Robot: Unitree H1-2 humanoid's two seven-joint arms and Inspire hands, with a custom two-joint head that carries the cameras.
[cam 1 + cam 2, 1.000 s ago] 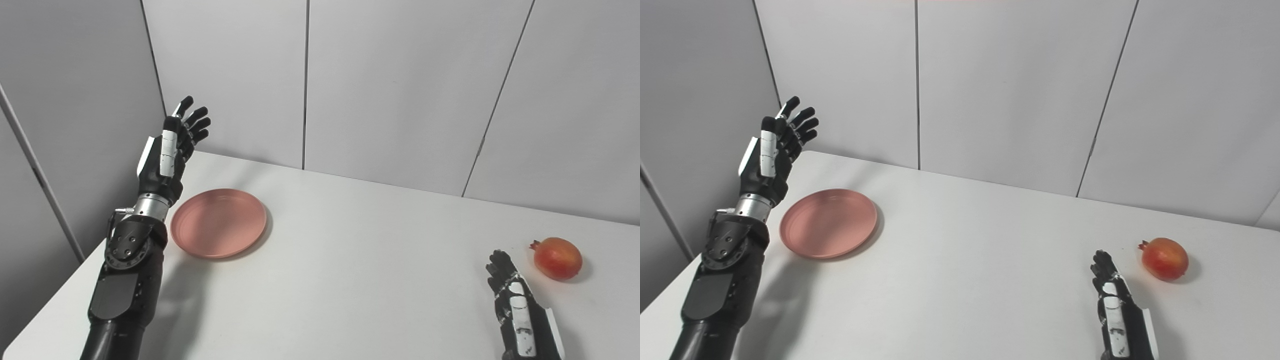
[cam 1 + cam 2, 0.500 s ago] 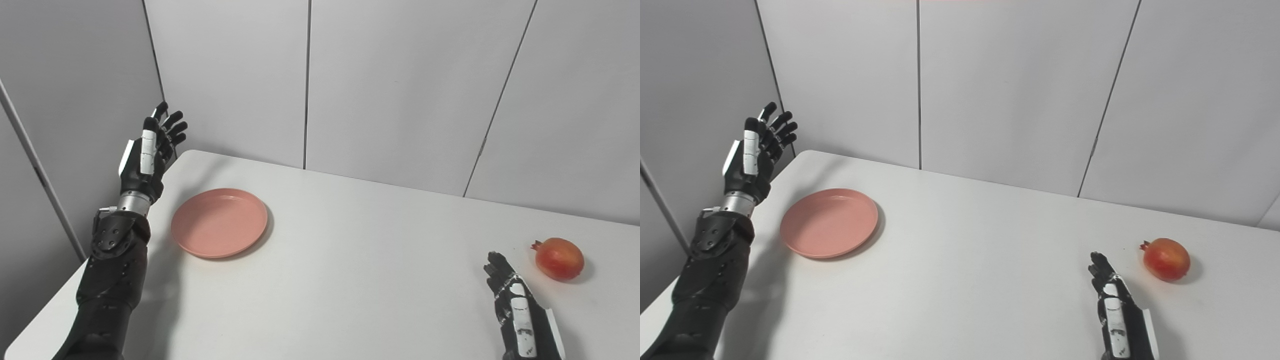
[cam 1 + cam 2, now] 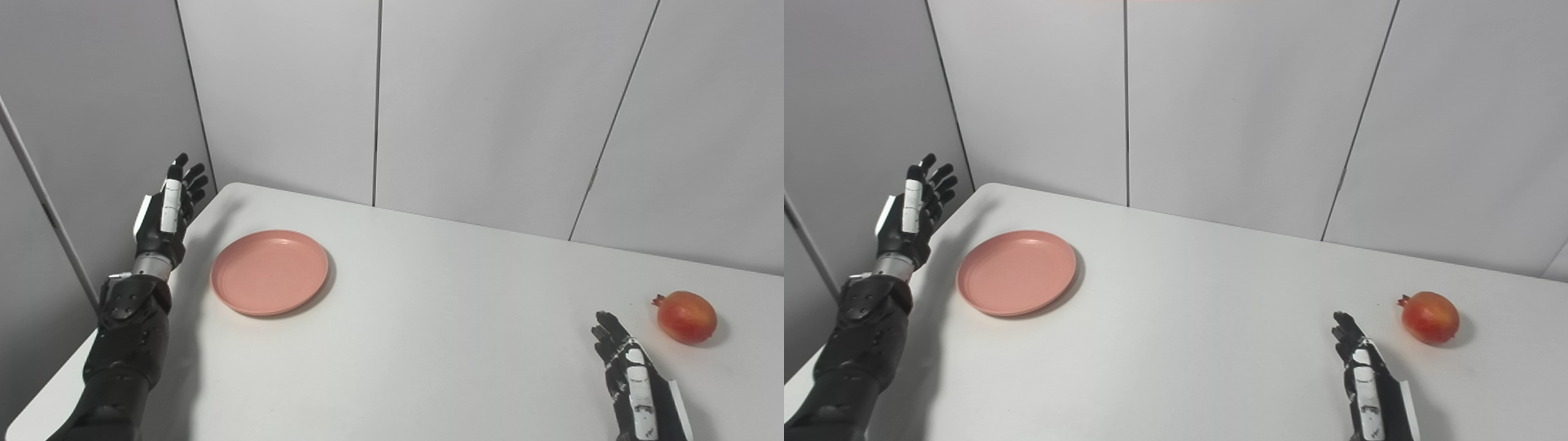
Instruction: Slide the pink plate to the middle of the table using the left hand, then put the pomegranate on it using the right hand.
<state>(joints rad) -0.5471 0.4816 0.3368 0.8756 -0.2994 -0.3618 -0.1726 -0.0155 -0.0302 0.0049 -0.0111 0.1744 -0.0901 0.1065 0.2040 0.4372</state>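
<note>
Fingers spread and empty, our left hand (image 3: 164, 215) hangs in the air past the table's (image 3: 429, 343) left edge, near its far left corner, with the forearm rising steeply from the bottom left. The palm faces right, toward the pink plate (image 3: 269, 272), and we judge that this pose sets up a sideways push: the hand stands outside the plate, so it can come down against the left rim and drive the plate right. It is not yet touching the plate; a clear strip of white tabletop lies between them.

Our plate lies flat near the left edge of the table, toward the far left corner, well apart from the middle where it has to go. Nothing is on it. The slide, as we read it, has not begun.

Moving right, the middle of the table is where we want the plate to end.

Near the front right corner, our right hand (image 3: 1366, 383) rests low over the tabletop, fingers pointing away from us and loosely extended, holding nothing. We take it to be waiting its turn. The pomegranate (image 3: 1431, 318) sits on the table just beyond and to the right of those fingertips, near the right edge, close but untouched, with its little crown pointing left.
</note>
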